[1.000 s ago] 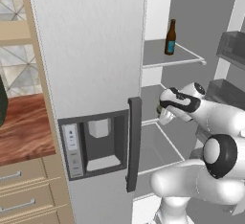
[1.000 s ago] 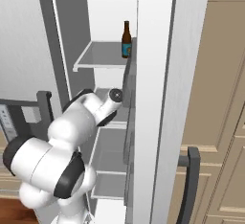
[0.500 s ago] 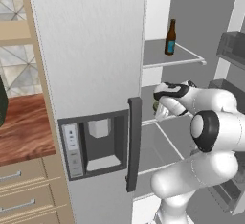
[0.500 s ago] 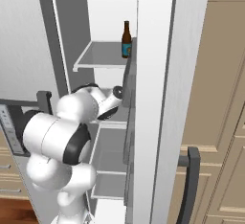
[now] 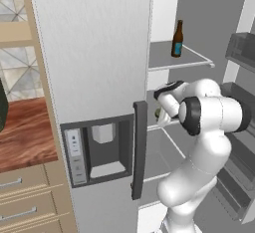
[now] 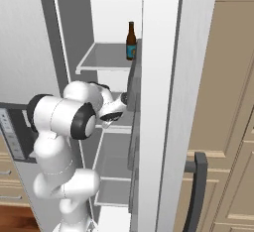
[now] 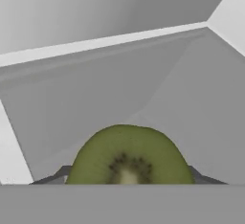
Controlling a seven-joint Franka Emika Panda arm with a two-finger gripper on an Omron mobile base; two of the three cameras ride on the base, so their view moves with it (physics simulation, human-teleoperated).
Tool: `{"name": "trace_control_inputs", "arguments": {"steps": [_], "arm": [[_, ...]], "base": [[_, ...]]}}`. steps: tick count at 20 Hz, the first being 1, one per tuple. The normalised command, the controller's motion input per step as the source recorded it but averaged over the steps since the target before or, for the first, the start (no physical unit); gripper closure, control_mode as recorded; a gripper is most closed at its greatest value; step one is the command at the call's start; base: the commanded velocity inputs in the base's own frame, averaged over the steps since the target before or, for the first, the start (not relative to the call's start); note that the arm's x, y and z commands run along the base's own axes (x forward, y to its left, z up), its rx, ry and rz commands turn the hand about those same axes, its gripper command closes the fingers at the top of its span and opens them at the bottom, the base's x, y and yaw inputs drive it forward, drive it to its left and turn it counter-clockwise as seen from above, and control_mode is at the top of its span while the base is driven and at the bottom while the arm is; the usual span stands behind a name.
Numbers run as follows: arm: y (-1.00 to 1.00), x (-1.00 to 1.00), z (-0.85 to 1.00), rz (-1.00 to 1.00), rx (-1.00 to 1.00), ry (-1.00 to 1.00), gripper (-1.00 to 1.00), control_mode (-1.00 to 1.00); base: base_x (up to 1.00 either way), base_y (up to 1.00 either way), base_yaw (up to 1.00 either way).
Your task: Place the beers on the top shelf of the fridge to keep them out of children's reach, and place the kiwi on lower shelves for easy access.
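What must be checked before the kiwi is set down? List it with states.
1. Fridge door open: ok.
2. Kiwi between the fingers of the gripper: ok.
3. Gripper inside the fridge, below the top shelf: ok.
4. Shelf ahead of the kiwi bare: ok.
5. Amber bottle upright on the top shelf: ok.
6. Second bottle's place: cannot tell.

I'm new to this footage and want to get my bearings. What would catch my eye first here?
The white arm reaching into the open fridge below the top shelf, where one amber beer bottle stands near the front edge. In the hand view, a cut green kiwi sits right at the fingers, with a pale grey shelf beyond it.
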Motion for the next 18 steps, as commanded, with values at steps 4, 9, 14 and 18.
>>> {"name": "trace_control_inputs", "arguments": {"steps": [4,9,14,18], "arm": [[0.0,0.44,-0.29,0.03,0.0,-0.01,1.0,-1.0],[0.0,0.4,-0.11,0.0,0.0,-0.07,-1.0,-1.0],[0.0,-0.14,0.0,0.02,-0.09,-0.21,-1.0,-1.0],[0.03,-0.56,0.0,0.0,-0.14,-0.19,-1.0,-1.0]], "base": [[0.0,0.0,0.0],[0.0,0.0,0.0],[0.0,0.0,0.0],[0.0,0.0,0.0]]}}
